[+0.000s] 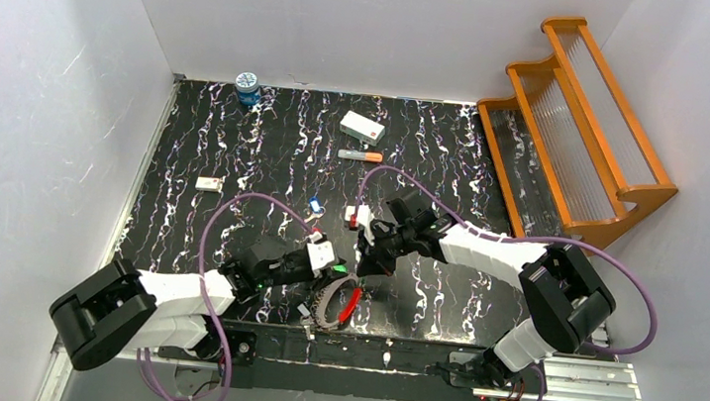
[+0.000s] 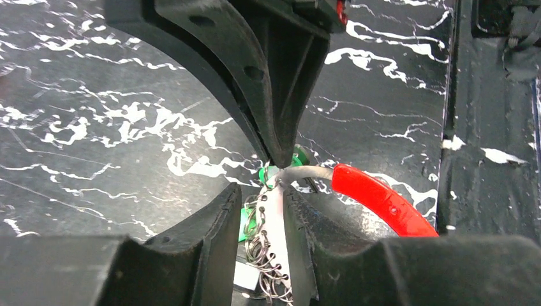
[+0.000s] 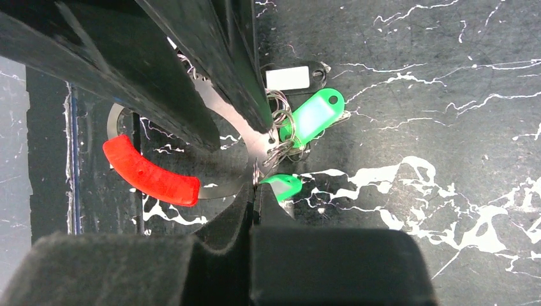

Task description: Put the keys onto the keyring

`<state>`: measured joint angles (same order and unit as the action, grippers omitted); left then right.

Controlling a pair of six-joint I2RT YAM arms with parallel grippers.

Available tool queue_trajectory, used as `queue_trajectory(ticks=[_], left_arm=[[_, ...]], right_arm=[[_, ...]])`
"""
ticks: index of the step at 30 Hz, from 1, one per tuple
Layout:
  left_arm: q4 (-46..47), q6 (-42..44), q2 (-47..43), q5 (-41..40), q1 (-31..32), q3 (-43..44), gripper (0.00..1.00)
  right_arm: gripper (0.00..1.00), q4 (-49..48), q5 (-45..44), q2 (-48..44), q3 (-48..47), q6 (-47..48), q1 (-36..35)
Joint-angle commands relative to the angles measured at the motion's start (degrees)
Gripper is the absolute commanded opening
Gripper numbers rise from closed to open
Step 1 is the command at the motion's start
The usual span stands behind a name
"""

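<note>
The keyring (image 1: 324, 309) lies near the table's front edge, its red part (image 1: 350, 305) on the right. My left gripper (image 2: 261, 245) is closing on the keyring's white band (image 2: 275, 223), with several small wire rings beside it. The red arc (image 2: 376, 197) curves off to the right. My right gripper (image 3: 256, 190) is shut, and its tips pinch a small ring with a green key (image 3: 284, 186) right at the band (image 3: 223, 188). A second green key (image 3: 311, 118) and a black tag (image 3: 293, 78) hang on the loop. A blue key (image 1: 315, 204) lies loose on the table.
An orange-tipped marker (image 1: 361, 155), a white box (image 1: 362, 125) and a blue-lidded jar (image 1: 247, 85) lie at the back. A small white piece (image 1: 208, 183) is at the left. An orange wooden rack (image 1: 578, 124) stands at the right.
</note>
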<state>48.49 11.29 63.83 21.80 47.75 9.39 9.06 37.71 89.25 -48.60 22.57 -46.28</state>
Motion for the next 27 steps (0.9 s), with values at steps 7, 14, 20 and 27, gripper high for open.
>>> queue_trajectory(ticks=[7,14,20,27], left_arm=[[-2.2,1.0,6.0,4.7,0.3,4.6,0.26],[-2.2,1.5,7.4,5.6,0.2,5.3,0.20],[-2.2,1.9,9.2,6.4,0.3,5.8,0.14],[-2.1,1.7,9.7,6.1,0.3,6.3,0.00]], right_arm=[[0.01,-1.2,3.7,-1.4,-2.2,-0.4,-1.1],[0.01,-1.7,4.0,-1.7,-2.3,-0.6,-1.3],[0.01,-1.7,3.9,-2.1,-2.3,-0.6,-1.2],[0.01,-1.8,3.6,-2.2,-2.1,-0.5,-1.3]])
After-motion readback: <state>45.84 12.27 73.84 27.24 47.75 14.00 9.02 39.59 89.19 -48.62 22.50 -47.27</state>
